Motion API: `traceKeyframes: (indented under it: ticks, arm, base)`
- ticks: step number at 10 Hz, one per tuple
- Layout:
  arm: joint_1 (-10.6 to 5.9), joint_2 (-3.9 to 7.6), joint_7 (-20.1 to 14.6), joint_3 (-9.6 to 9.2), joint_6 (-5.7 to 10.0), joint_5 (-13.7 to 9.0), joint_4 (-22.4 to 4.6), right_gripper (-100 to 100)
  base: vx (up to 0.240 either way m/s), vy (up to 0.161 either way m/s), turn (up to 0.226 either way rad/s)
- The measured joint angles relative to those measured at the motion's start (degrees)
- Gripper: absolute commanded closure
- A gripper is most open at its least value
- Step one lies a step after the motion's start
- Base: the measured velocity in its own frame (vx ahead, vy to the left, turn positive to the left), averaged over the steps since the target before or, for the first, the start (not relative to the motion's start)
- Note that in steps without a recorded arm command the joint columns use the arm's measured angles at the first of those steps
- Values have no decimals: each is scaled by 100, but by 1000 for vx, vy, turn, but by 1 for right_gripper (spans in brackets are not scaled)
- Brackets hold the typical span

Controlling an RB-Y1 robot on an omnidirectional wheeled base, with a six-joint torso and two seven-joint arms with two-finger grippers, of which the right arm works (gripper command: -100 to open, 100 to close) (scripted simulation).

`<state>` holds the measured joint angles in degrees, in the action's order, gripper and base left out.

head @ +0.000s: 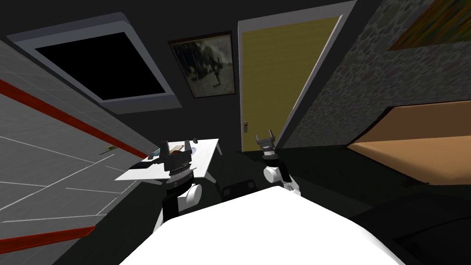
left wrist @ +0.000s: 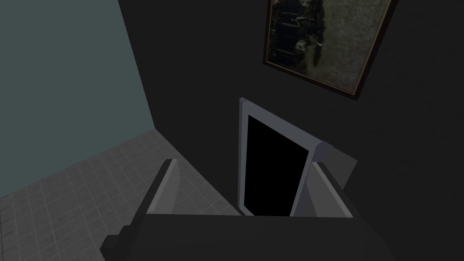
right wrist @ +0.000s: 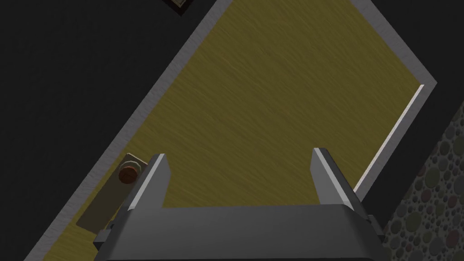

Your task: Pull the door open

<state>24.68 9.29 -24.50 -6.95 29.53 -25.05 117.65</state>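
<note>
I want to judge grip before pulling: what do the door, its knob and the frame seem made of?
Door: looks like wood, matt olive-yellow with fine streaked grain. Knob: small, round, reddish-brown, maybe metal or wood, too dim to tell; on a flat tan plate. Frame: plain light grey, faintly streaked, perhaps painted; material unclear.

Domestic interior, dimly lit. Indicators: framed picture (head: 203, 64) on a dark wall, olive wood-grain door (head: 280, 76) with round knob (right wrist: 127, 175), small white table (head: 205, 152) carrying small items, pebble-patterned wall (head: 363, 87), grey-framed window (head: 101, 66).
</note>
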Motion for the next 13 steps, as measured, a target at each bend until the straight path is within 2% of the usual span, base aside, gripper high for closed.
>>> traceKeyframes:
  ticks: [4,6,8,9,13]
  arm:
    - [-6,225,-511,-43,-30,-496,-362,-100]
    - [-82,269,-684,-74,-71,-681,-562,-100]
    - [-136,376,-945,-120,-42,-931,-845,-100]
    - [-117,402,-1037,-129,-75,-1032,-867,-100]
    - [-221,604,-1526,-180,-104,-1519,-1331,-100]
  base:
    - [134,-1,12]
    - [117,-6,13]
    - [133,9,11]
    - [152,-17,15]
    - [126,4,12]
